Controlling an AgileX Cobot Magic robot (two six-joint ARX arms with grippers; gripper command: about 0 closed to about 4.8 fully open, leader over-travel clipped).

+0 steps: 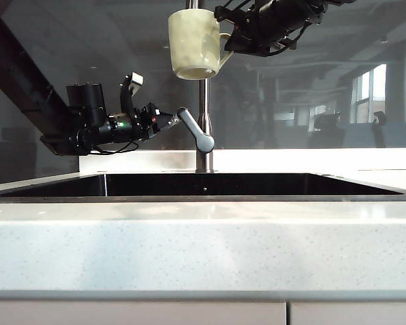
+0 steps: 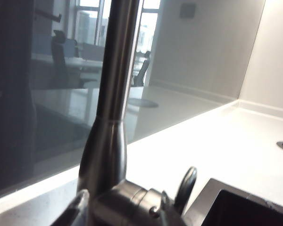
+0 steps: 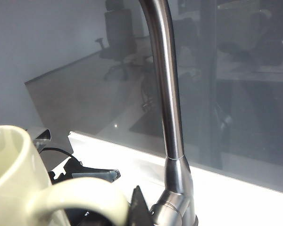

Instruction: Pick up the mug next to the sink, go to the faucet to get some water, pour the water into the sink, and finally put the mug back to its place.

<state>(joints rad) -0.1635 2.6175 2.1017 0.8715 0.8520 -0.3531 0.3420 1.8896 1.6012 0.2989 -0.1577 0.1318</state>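
The countertop (image 1: 203, 250) is pale, lightly speckled stone with a square front edge, and cabinet fronts show below it; the sink (image 1: 203, 184) is a wide, dark, glossy basin set into it behind a thin metal rim; a dark glass panel (image 1: 325, 81) backs the counter and mirrors an office with chairs and bright windows. The faucet (image 1: 204, 122) stands upright at the back edge of the sink, near the middle of the exterior view; its stem runs vertically out of the top of that view, and its lever handle (image 1: 195, 128) slants from the round knob up toward the left. The mug (image 1: 195, 43) hangs high at the top of the exterior view, in front of the faucet stem and well above the sink; its long axis is close to vertical, tipped slightly, with the mouth facing up and the loop handle pointing right. The right gripper (image 1: 231, 42) reaches in from the upper right and is closed on the mug's handle; in the right wrist view the handle (image 3: 82, 197) curves directly before the camera, with the mug body (image 3: 12, 165) beside it and the faucet stem (image 3: 167, 94) beyond. The left gripper (image 1: 169, 122) lies nearly level on the left, above the sink's left half, its tips at the upper end of the lever; its fingers (image 2: 185, 188) stand parted to the left of the lever in the left wrist view; whether they press on it cannot be told.
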